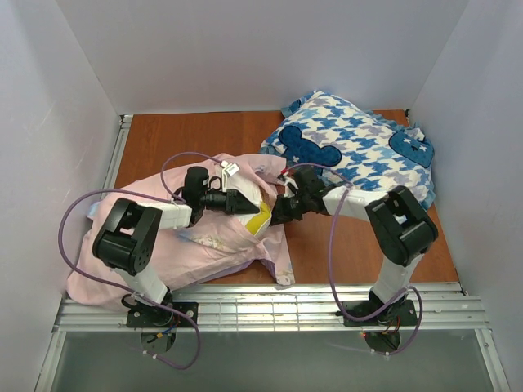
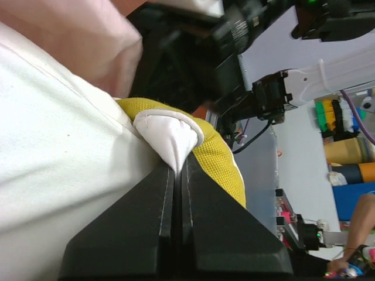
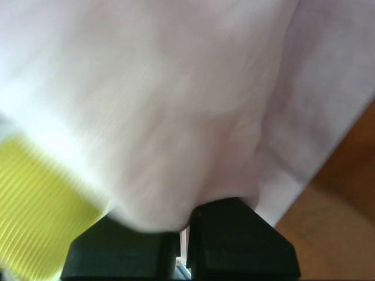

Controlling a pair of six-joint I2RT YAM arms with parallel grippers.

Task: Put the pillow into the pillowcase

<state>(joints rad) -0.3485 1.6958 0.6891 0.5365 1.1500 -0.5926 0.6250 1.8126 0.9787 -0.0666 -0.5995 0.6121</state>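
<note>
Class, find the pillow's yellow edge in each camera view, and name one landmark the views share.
Top external: yellow edge at centre, between the two arms.
Left wrist: centre, just above the left fingers.
Right wrist: lower left, blurred.
Shared landmark: the pink pillowcase, in all three.

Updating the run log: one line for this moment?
left tool shut on pillow corner | right tool shut on pillowcase | pillow edge exposed

Both arms point(image 1: 131, 237) black joints, white links, looping purple cables point(image 1: 330, 253); matte black fingers point(image 2: 146, 234)
</note>
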